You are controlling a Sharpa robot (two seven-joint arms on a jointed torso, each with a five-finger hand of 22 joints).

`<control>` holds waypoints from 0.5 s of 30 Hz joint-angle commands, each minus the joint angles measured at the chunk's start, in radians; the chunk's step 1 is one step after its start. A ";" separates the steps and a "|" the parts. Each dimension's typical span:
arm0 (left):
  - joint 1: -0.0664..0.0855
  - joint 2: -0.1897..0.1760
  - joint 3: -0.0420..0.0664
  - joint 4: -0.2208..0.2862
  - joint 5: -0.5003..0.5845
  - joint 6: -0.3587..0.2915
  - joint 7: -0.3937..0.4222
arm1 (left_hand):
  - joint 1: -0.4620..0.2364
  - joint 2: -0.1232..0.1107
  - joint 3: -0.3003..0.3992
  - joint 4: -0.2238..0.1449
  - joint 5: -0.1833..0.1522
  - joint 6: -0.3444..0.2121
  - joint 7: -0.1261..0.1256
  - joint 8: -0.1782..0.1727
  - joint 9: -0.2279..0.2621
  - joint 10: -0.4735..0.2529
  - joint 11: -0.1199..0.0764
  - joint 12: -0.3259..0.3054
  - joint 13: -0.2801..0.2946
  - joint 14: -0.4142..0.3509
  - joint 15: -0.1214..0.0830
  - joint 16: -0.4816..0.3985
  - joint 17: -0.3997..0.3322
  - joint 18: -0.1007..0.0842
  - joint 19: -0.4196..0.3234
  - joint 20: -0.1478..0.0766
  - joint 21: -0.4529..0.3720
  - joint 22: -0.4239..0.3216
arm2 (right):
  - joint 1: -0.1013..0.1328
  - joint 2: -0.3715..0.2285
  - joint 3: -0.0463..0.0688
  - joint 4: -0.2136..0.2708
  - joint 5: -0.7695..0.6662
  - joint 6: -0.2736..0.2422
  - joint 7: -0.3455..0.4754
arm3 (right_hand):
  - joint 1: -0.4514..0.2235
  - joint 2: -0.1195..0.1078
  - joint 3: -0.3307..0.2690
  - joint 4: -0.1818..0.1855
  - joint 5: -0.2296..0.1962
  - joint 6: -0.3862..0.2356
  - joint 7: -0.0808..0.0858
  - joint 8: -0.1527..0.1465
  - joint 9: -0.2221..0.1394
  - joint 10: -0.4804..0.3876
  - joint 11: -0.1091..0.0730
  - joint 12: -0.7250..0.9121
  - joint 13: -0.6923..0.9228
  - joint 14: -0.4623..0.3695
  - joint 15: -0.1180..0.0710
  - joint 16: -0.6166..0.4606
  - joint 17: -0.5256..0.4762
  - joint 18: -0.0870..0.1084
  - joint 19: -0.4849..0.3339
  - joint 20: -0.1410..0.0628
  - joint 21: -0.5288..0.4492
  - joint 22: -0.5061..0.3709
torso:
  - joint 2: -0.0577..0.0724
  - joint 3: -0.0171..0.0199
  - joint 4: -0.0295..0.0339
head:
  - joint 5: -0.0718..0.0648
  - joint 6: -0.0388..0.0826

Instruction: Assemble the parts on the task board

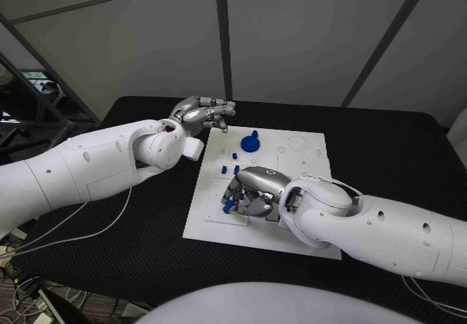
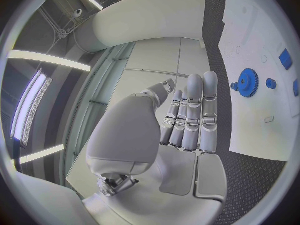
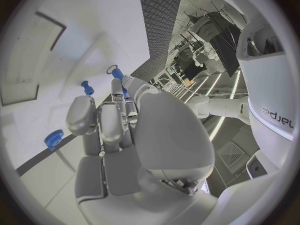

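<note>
Head view, L to R, all placed vs the task board (image 1: 292, 233):

L hand (image 1: 202, 112): raised off the board's far-left corner, above the black table (image 1: 389, 155), touching neither. Fingers curled in w/ nothing in them. L wrist view has the same hand (image 2: 187, 120) w/ fingers straight & pressed side by side, thumb folded across, nothing held.

Task board: white plate, mid-table, long side running away from the robot. Bare near edge.

Gear (image 1: 251, 143): blue toothed wheel standing on the board's far part, just beside the L hand but apart from it. In L wrist view the gear (image 2: 249, 82) sits w/ a small blue peg (image 2: 270, 83) beside it & a blue block (image 2: 285, 58) near.

Small blue pegs (image 1: 233, 169): cluster on the board's middle, between gear & R hand.

R hand (image 1: 255, 192): raised over the board's middle-near part, palm down, fingers curled over a blue part (image 1: 229, 207) at its left side. R wrist view: fingertips (image 3: 119, 87) closed on a blue peg (image 3: 117, 73); another blue peg (image 3: 87, 88) stands free just beside; a blue gear piece (image 3: 54, 139) lies nearer the palm, apart from the fingers.

Board outlines (image 1: 297, 144): faint circles on the far-right part, nothing on them.
</note>
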 commanded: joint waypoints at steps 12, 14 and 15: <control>0.002 -0.001 0.001 0.001 -0.001 0.012 0.001 | 0.003 0.009 -0.008 -0.001 -0.002 -0.007 0.004 0.005 0.000 -0.006 0.000 0.005 -0.002 -0.008 0.001 -0.005 -0.002 -0.018 -0.008 -0.002 -0.005 -0.002 | -0.002 0.007 0.000 -0.012 -0.060 0.052 -0.056 | -0.020 -0.001 0.004 0.000 0.003 0.003 0.006 0.008 0.023 -0.001 0.003 -0.010 0.002 0.027 0.001 0.005 0.001 -0.014 -0.006 0.006 0.000 0.000 | 0.000 -0.0005 -0.0003 | 0.004 -0.004; 0.002 -0.001 0.001 0.001 -0.001 0.012 0.001 | 0.003 0.009 -0.008 -0.001 -0.002 -0.007 0.004 0.005 0.000 -0.006 0.000 0.005 -0.002 -0.008 0.001 -0.005 -0.002 -0.018 -0.008 -0.002 -0.005 -0.002 | -0.002 0.006 -0.001 -0.011 -0.069 0.047 -0.063 | -0.020 -0.001 0.004 0.000 0.004 0.003 0.006 0.008 0.023 -0.001 0.003 -0.010 0.002 0.027 0.001 0.005 0.000 -0.014 -0.006 0.006 0.000 -0.001 | 0.000 -0.0005 -0.0004 | 0.004 -0.005; 0.002 -0.001 0.001 0.001 -0.001 0.012 0.001 | 0.003 0.009 -0.008 -0.001 -0.002 -0.007 0.004 0.005 0.000 -0.006 0.000 0.005 -0.002 -0.008 0.001 -0.005 -0.002 -0.018 -0.008 -0.002 -0.005 -0.002 | -0.003 0.005 -0.001 -0.011 -0.073 0.045 -0.066 | -0.020 -0.001 0.004 0.000 0.004 0.003 0.006 0.008 0.023 -0.001 0.003 -0.010 0.002 0.027 0.001 0.005 0.000 -0.014 -0.006 0.006 0.000 0.000 | 0.000 -0.0005 -0.0004 | 0.004 -0.005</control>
